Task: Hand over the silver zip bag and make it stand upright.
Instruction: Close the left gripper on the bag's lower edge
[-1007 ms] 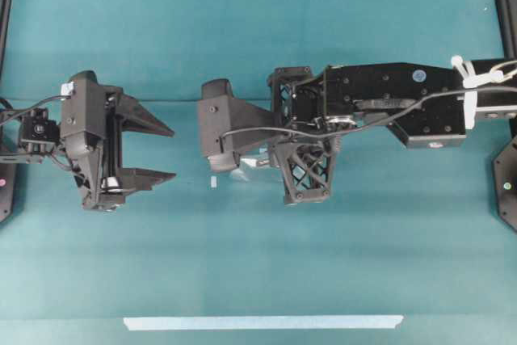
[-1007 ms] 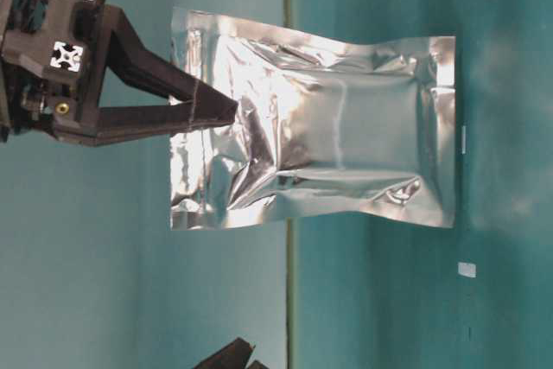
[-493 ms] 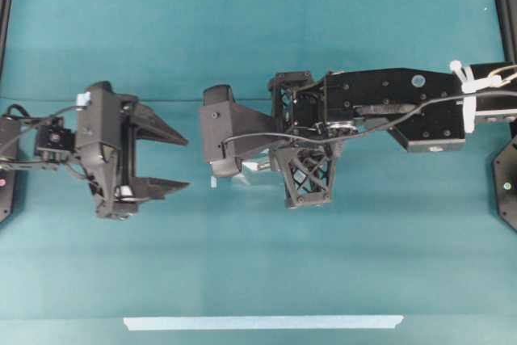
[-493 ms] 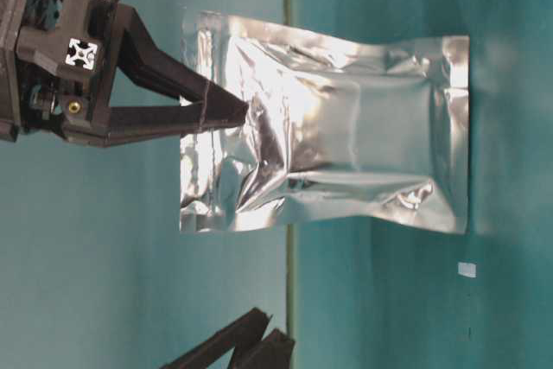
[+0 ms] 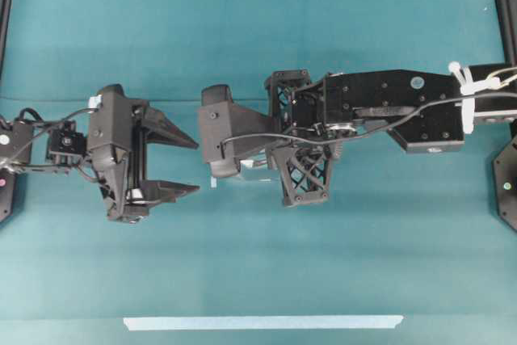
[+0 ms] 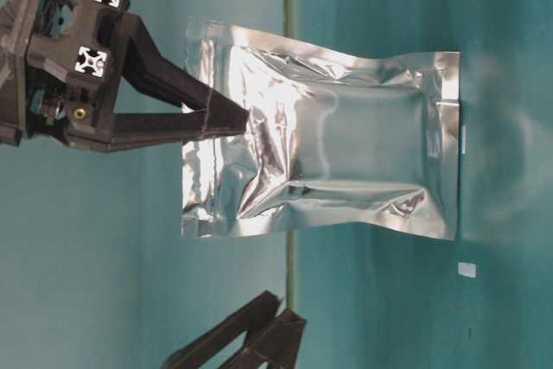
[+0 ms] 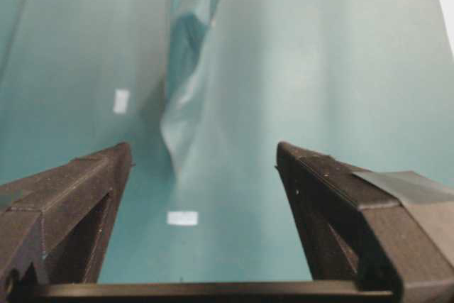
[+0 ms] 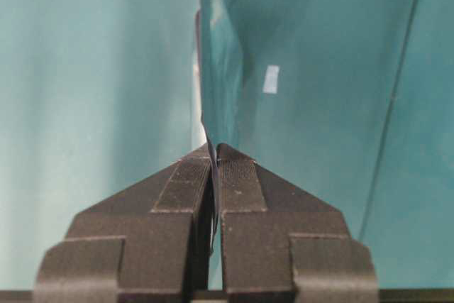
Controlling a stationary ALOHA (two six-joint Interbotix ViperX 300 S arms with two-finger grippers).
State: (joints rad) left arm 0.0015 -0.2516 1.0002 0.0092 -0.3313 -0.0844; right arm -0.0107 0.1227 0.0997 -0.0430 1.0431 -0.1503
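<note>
Silver, crinkled foil zip bag (image 6: pixel 320 149) hangs above the teal cloth table (image 5: pixel 258 264), pinched at 1 sealed edge by the black right gripper (image 8: pixel 214 157), whose 2 fingers press tight together on the foil. Black left gripper (image 5: pixel 186 166) faces it from just beside, jaws spread wide, holding nothing. Small pale tape scraps (image 7: pixel 183 218) lie on the cloth below the bag.

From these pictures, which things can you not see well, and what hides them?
- Overhead view: the silver zip bag is almost wholly under the right gripper; only a sliver shows.
- Table-level view: the left gripper is cut off by the bottom edge.
- Left wrist view: the bag is blurred.
- Table-level view: whether the bag's lower edge touches the table is unclear.
</note>
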